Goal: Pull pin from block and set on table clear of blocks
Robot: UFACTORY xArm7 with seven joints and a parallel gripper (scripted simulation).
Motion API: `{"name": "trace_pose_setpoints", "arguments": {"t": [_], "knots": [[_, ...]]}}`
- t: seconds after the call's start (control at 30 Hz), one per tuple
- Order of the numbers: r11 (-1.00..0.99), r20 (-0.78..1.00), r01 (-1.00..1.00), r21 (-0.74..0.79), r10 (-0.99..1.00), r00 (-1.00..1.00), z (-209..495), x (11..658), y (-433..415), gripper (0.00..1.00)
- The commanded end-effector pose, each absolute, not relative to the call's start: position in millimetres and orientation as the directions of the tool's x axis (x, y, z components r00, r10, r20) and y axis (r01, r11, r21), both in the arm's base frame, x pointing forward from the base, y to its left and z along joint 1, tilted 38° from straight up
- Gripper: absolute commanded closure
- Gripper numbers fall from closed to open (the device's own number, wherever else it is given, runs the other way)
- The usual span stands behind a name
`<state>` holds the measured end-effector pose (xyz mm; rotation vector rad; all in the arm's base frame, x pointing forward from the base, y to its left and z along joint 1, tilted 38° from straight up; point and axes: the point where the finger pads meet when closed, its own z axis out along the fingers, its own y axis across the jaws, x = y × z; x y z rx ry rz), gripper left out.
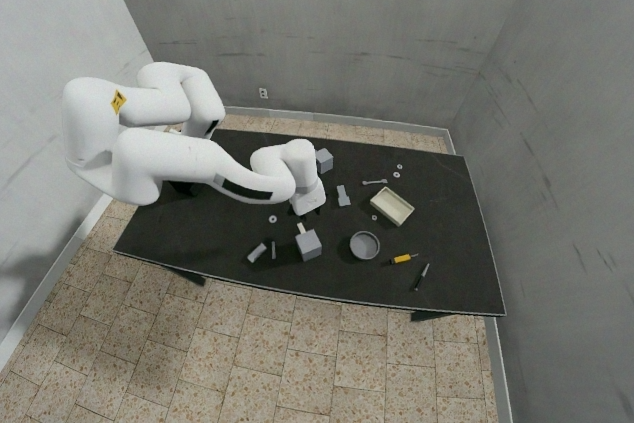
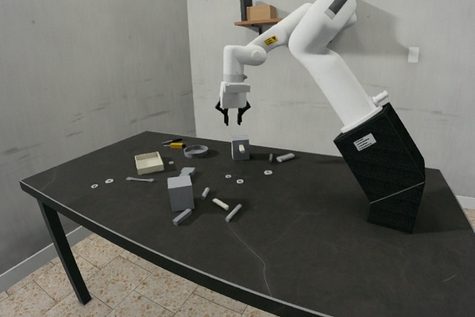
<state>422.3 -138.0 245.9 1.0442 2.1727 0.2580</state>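
The pin's block (image 1: 308,245) is a grey cube near one long edge of the table. The cream pin (image 1: 301,227) sticks out of its side facing the arm. In the exterior view the block (image 2: 238,149) shows the pin (image 2: 241,148) in its near face. My gripper (image 2: 231,115) hangs in the air above and slightly left of the block, pointing down. Its black fingers stand partly apart with nothing between them. In the top view the gripper (image 1: 306,212) is just behind the pin, mostly hidden under the white wrist.
A second grey block (image 2: 180,192) stands nearer the middle, with loose pegs (image 2: 220,203) beside it. A cream tray (image 2: 148,162), a round dish (image 2: 195,151), a yellow-handled screwdriver (image 2: 174,145), a grey cylinder (image 2: 285,157) and several washers lie around. The black robot base (image 2: 383,174) stands at the right.
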Motion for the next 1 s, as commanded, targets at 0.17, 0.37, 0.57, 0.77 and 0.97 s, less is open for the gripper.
{"name": "trace_pose_setpoints", "arguments": {"t": [0.17,0.37,0.57,0.77,0.97], "knots": [[0.662,-0.515,0.601,0.449,0.741,-0.431,247.6,424.0,-136.5,0.53],[0.665,-0.518,0.598,0.447,0.738,-0.433,247.6,424.9,-135.5,0.53],[0.668,-0.519,0.596,0.446,0.736,-0.435,247.5,425.5,-134.8,0.53],[0.669,-0.520,0.595,0.445,0.734,-0.436,247.3,426.0,-134.3,0.53],[0.671,-0.521,0.594,0.444,0.733,-0.438,247.1,426.5,-133.8,0.53]]}}
